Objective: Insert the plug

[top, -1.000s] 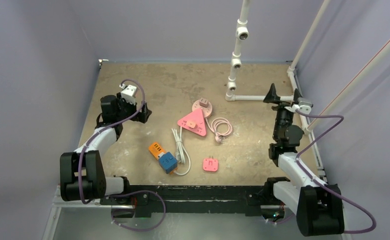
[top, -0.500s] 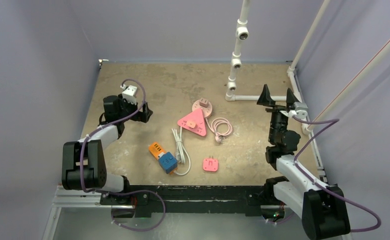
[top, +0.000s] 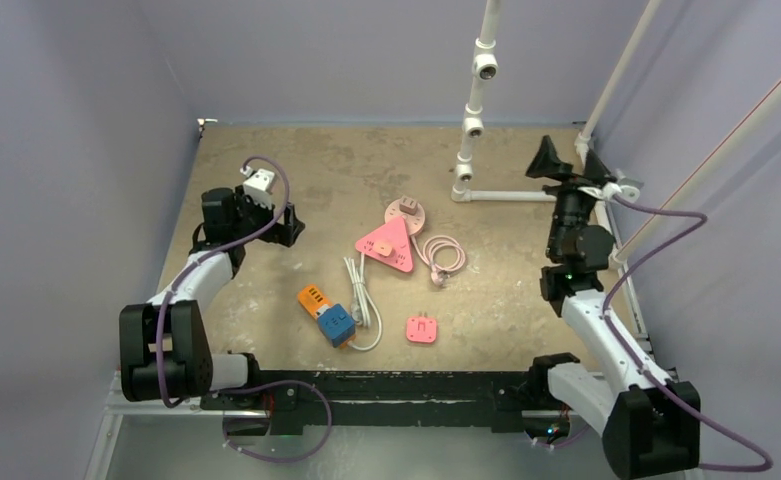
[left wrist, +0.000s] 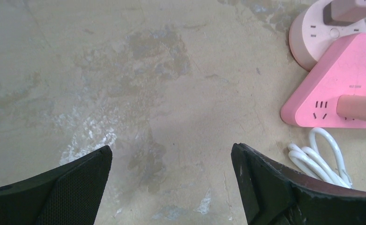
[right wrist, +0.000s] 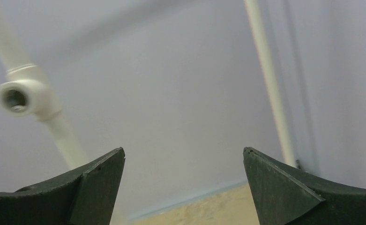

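Both grippers stand wide open and hold nothing. The left gripper hovers low over the left side of the worktop. The right gripper is raised at the right edge, its wrist view filled by wall and a white pipe fitting.

The square pink plug lies untouched near the front, well apart from both, with the triangular pink power strip behind it at mid-worktop. So the task looks to be at its very start: approach, with no grasp yet.

The next move calls for one gripper, probably the right, to tip down over the plug and close on its sides.

Compared with half a second ago, the right gripper sits higher and a little farther back. The left has barely shifted, and the things on the worktop lie as they were.
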Controlling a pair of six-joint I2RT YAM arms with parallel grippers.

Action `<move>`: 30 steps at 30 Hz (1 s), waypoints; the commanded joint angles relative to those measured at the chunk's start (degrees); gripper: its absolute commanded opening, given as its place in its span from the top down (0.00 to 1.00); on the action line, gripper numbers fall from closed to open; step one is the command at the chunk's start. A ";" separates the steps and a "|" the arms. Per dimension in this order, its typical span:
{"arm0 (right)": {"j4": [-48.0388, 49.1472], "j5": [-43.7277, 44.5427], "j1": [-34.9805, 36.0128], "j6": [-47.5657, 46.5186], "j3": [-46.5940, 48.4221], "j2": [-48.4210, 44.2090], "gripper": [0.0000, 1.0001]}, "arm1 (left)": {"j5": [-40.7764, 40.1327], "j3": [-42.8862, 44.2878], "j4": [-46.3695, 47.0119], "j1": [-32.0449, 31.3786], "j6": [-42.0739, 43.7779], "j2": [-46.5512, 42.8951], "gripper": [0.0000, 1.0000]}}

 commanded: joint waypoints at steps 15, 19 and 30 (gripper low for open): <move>-28.09 -1.59 8.22 5.63 16.06 -2.79 0.01 | 6.86 9.54 -10.90 0.48 7.22 -4.93 0.01; -45.26 1.65 11.36 12.67 26.16 0.74 0.04 | 7.60 11.56 -14.00 0.45 9.09 -6.10 0.03; -64.74 22.06 40.86 37.00 28.14 5.04 0.01 | 8.86 11.52 -15.43 0.51 7.31 -7.90 0.01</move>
